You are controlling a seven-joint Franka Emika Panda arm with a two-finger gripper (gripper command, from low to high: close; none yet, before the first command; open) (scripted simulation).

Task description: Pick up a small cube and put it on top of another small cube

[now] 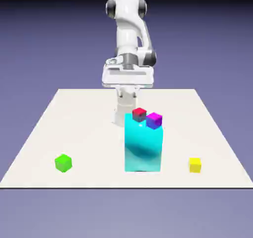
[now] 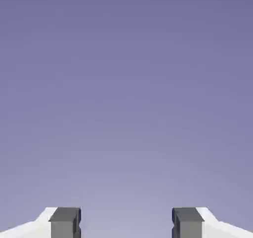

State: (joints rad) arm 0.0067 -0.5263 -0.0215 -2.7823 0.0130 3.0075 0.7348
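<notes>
Open claw hangs high, green cube down by the table's corner

The white arm (image 1: 129,29) rises over the far edge of the table (image 1: 94,118) and holds its claw (image 1: 127,92) up in the air, above and behind the cyan block (image 1: 143,150). The claw is open – its grey fingertips (image 2: 65,222) stand wide apart, with plain blue-violet backdrop (image 2: 126,108) between them in the hand view.

The green cube (image 1: 63,163) sits on the table near the front corner on the exterior view's left, well apart from everything else. It is turned so that one upright edge faces me. Over toward the front corner on the exterior view's right is the yellow cube (image 1: 195,165), showing me an almost square face.

The cyan block stands between those two, its foot near the table's front edge, a darker patch across its shiny front. It is much bigger than any cube. At its top I see the red cube (image 1: 139,114) and, just beside it, the magenta cube (image 1: 154,120) at the corner on the exterior view's right – whether they truly rest on the block, I can't tell.
</notes>
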